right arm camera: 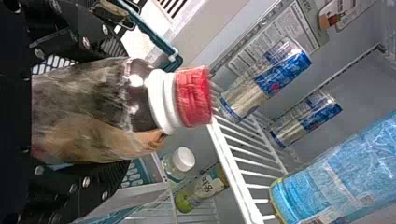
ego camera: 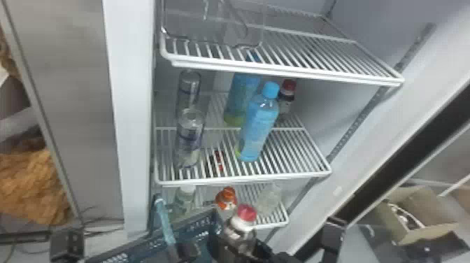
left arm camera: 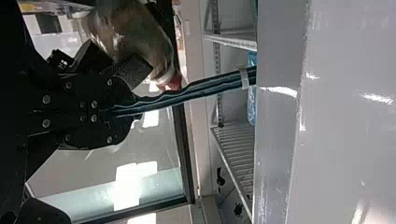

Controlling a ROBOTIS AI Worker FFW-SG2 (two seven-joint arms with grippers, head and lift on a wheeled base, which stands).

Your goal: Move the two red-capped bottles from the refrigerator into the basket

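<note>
The right jaws [ego camera: 241,244] grasped a red-capped bottle [ego camera: 239,231] near the basket [ego camera: 148,243], while the left jaws [ego camera: 187,250] were clamped onto that basket.

in the head view, a grey panel [ego camera: 77,115] stands at nine o'clock, an orange-brown heap [ego camera: 35,185] at eight, an open cardboard box [ego camera: 432,210] at four.
</note>
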